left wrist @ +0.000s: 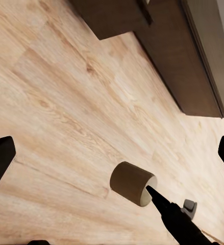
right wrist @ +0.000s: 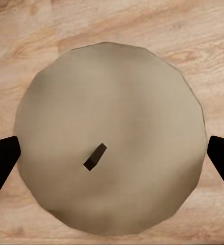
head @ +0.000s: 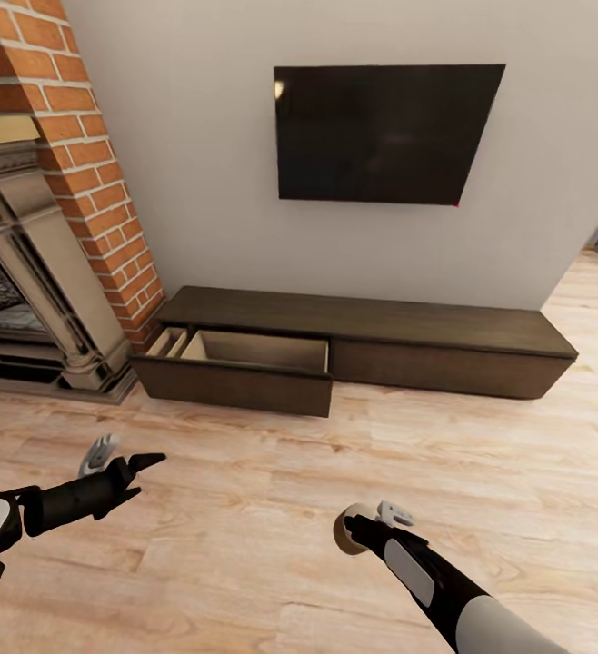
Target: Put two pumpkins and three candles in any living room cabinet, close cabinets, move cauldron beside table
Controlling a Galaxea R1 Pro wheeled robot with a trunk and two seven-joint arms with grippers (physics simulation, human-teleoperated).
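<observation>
The right gripper [head: 358, 530] hung low over the wood floor [head: 244, 509] with a candle [head: 346, 531] between its fingers, which closed on the candle's sides. From the right wrist, the candle's round beige top [right wrist: 109, 138] and small dark wick [right wrist: 95, 156] sat squarely between the two dark fingertips [right wrist: 0, 158]. The left gripper [head: 122, 459] hovered well apart to the side, jaws spread and holding nothing. Ahead, against the pale wall under the black television [head: 385, 132], stood the long dark cabinet [head: 408, 341], its left drawer [head: 240, 372] pulled out and its pale inside showing. The brick fireplace [head: 54, 227] stood just beside it.
</observation>
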